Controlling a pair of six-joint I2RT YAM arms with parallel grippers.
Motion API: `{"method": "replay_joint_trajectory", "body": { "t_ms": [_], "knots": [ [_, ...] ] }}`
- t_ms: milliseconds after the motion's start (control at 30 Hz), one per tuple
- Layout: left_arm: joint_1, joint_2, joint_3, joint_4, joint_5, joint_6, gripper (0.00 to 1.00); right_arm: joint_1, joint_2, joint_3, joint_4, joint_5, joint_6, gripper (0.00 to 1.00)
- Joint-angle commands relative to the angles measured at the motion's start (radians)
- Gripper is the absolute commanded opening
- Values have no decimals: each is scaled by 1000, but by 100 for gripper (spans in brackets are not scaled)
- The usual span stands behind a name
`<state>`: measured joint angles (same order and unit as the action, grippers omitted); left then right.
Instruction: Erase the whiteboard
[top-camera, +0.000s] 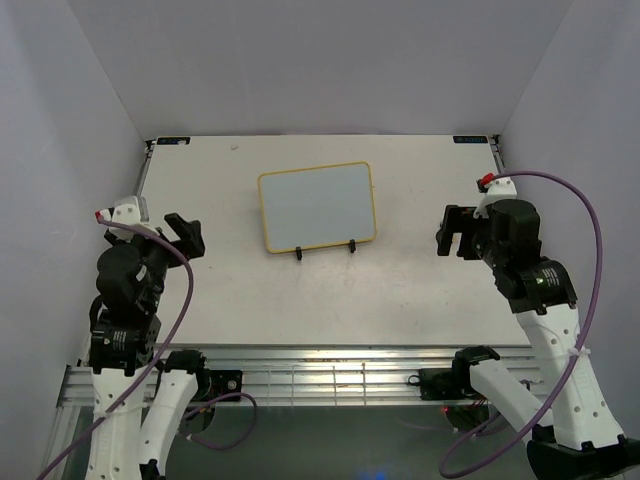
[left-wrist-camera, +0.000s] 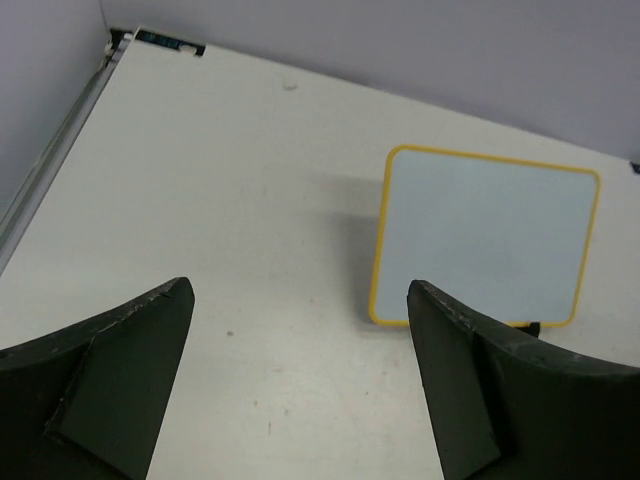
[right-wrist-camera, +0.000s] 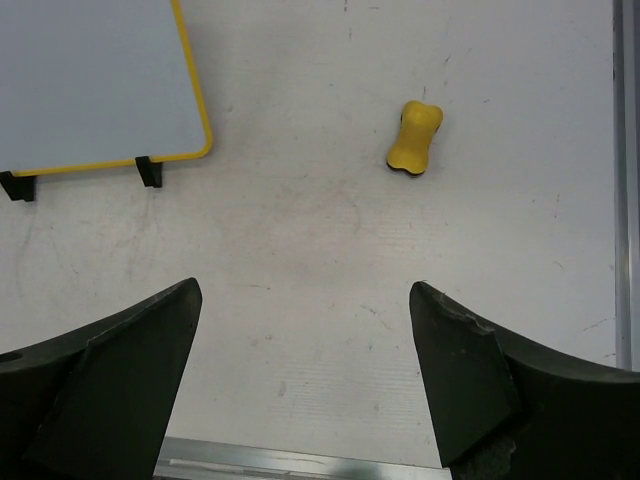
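Observation:
The whiteboard (top-camera: 316, 207), white with a thin yellow frame, leans on a black wire stand (top-camera: 299, 252) at the table's middle back. Its face looks blank. It also shows in the left wrist view (left-wrist-camera: 485, 235) and in the right wrist view (right-wrist-camera: 95, 80). A small yellow eraser block (right-wrist-camera: 415, 137) lies on the table right of the board; in the top view it is hidden. My left gripper (top-camera: 185, 235) (left-wrist-camera: 300, 290) is open and empty, left of the board. My right gripper (top-camera: 457, 232) (right-wrist-camera: 306, 290) is open and empty, right of the board.
The white table (top-camera: 230, 290) is walled by pale panels on three sides. A metal rail (top-camera: 330, 365) runs along the near edge. The stand's black feet (right-wrist-camera: 148, 171) stick out in front of the board.

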<state>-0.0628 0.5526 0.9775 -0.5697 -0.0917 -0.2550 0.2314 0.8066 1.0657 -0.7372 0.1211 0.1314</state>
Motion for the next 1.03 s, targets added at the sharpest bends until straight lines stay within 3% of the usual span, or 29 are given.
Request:
{"method": "replay_joint_trajectory", "body": {
  "t_ms": [0, 1000],
  "knots": [
    [-12, -39, -57, -107, -65, 33, 98, 6, -30, -7, -36, 34, -21, 90],
    [-43, -52, -83, -21, -105, 11, 98, 6, -119, -133, 41, 31, -35, 90]
  ]
}}
